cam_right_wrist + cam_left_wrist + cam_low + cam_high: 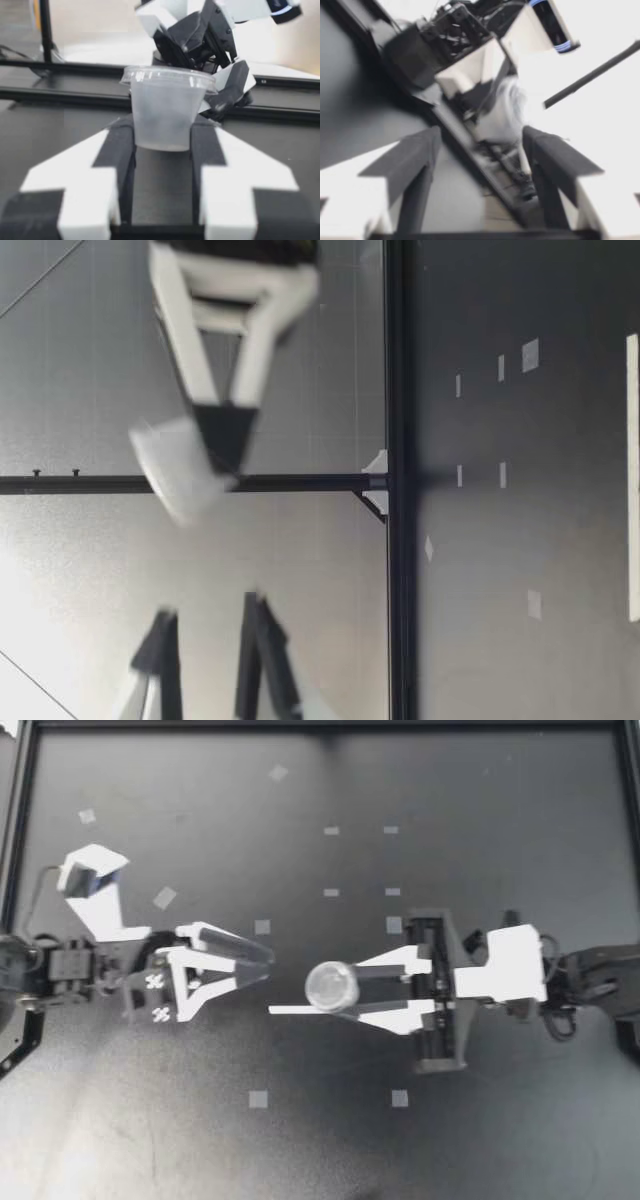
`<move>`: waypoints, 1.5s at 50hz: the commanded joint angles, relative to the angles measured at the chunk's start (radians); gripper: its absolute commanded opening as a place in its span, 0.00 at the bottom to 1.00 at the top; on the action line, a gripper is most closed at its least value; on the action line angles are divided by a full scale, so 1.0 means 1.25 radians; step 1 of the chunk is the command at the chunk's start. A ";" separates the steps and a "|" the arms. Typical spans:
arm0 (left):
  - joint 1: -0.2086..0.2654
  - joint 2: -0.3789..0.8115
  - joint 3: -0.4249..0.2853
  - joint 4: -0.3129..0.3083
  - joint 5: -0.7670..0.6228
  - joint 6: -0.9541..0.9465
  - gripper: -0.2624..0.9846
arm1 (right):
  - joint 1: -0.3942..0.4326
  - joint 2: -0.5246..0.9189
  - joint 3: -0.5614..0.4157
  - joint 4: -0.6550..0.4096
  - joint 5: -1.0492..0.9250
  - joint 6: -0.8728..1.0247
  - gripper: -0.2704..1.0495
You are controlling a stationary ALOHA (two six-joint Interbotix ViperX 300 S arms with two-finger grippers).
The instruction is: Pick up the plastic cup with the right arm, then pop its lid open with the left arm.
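Right gripper [315,992] clamped low on the plastic cup [331,985] (light, flimsy, squishes easy I'd guess); left gripper [266,963] gapes.

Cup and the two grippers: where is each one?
cup [331,986], top view, middle of its round top.
right gripper [312,990], top view, between its fingertips, at the cup.
left gripper [268,963], top view, between its fingertips.

The cup [331,985] was translucent, a milky clear. The right gripper [316,991] had white fingers with black inner pads, and the left gripper [263,965] showed the same white and black. The table [300,1150] was matte black, dotted with pale grey tape squares [258,1099]. Its frame [320,725] was black.
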 commanded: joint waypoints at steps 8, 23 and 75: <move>0.000 0.042 -0.043 0.054 0.006 -0.087 0.67 | -0.011 0.012 -0.036 -0.001 -0.009 -0.005 0.38; 0.000 0.025 -0.054 0.066 0.006 -0.094 0.67 | -0.017 0.029 -0.039 0.000 0.033 -0.006 0.38; -0.007 -0.061 -0.038 0.064 0.233 0.687 0.67 | -0.021 -0.093 0.017 0.005 0.120 0.254 0.38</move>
